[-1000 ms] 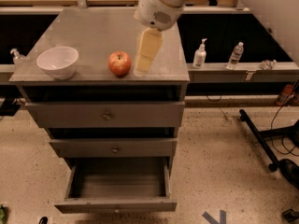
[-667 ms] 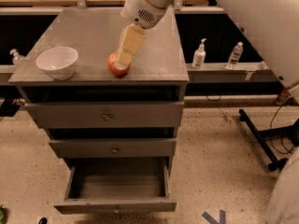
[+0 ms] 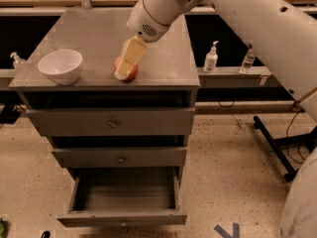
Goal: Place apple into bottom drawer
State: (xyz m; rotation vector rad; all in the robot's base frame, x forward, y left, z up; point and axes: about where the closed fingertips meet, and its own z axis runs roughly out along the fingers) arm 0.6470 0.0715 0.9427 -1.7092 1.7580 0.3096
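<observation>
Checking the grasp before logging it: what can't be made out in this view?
Camera view:
The apple is mostly hidden behind the gripper, right in front of it on the cabinet top.
The bottom drawer: rear tucked under the middle drawer, in shadow.
The bottles at right: labels too small.

White arm, cream pincer at apple

We watch the tool swing left from beside the apple, now lowered over it.
</observation>
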